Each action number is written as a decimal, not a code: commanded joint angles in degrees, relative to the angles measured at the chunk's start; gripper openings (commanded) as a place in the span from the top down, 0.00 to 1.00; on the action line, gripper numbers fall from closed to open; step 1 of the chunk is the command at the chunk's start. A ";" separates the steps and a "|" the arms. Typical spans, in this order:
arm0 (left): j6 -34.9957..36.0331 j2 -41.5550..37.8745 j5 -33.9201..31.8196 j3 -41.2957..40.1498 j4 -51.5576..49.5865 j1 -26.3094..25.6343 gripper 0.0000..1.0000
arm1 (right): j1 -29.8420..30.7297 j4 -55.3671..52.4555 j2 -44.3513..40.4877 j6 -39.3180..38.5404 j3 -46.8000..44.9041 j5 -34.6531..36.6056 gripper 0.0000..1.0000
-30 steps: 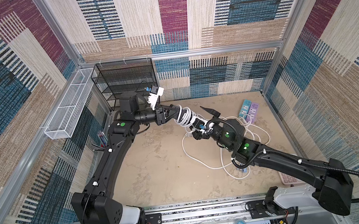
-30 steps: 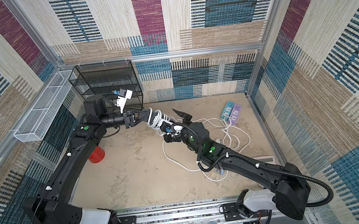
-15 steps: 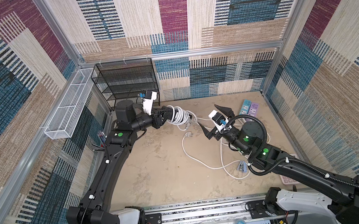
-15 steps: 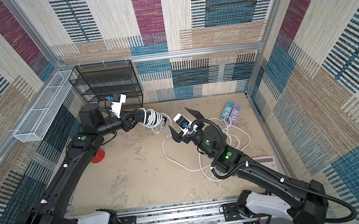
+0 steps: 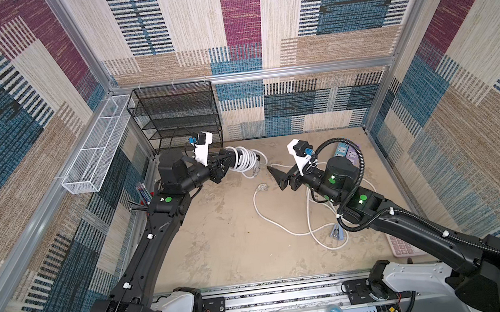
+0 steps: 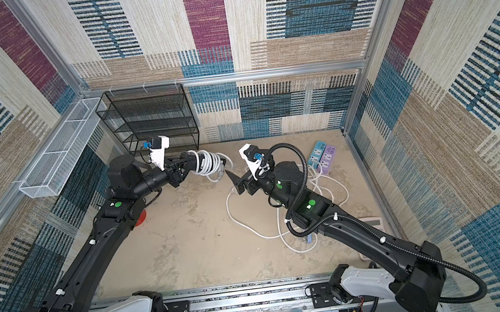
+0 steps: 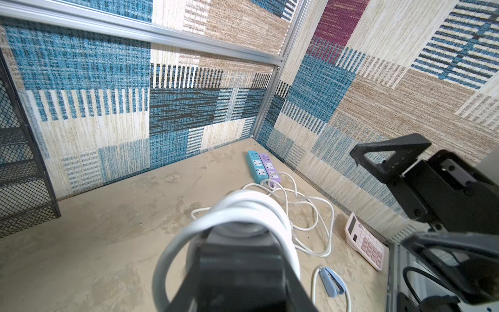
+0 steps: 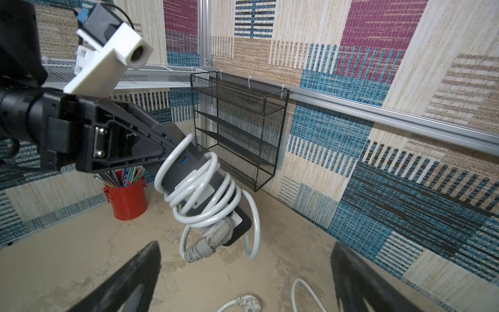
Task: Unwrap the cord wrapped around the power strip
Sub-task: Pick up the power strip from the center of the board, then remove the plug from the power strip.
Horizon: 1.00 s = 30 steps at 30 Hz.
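Since a second ago, the right gripper [image 5: 276, 177] has been drawn back from the end of the strip. The left gripper [image 5: 229, 162] has been pulled, load and all, toward the black mesh wall rack [image 5: 176, 117]. A clear gap is now seen between the two.

Left jaws: closed on one end of the dark grey power strip [image 8: 243, 227]. The strip is held off the sandy counter [image 5: 218, 228], its free end lower than the gripped end. White cord [image 8: 205, 216] is wound in several turns around the strip's body. One slack loop and the cord's grey moulded end [image 8: 201, 250] are seen hanging below the free end, clear of the counter.

Right jaws: spread wide, nothing between them, pointed toward the strip's free end.

Noted on the counter:
- a second loose white cord [image 5: 255, 204], lying in tangled loops under the right arm
- a teal power strip [image 7: 258, 167] and a purple power strip [image 7: 270, 167], touching side by side near the far right wall
- a blue stapler [image 7: 330, 282]
- a pink calculator [image 7: 364, 243]

A red bucket of pens [image 8: 127, 200] is seen near the rack.
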 commanded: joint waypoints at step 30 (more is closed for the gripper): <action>-15.96 -5.16 -1.97 -12.19 38.79 1.47 1.00 | -1.04 3.57 14.46 15.38 9.64 -14.49 0.51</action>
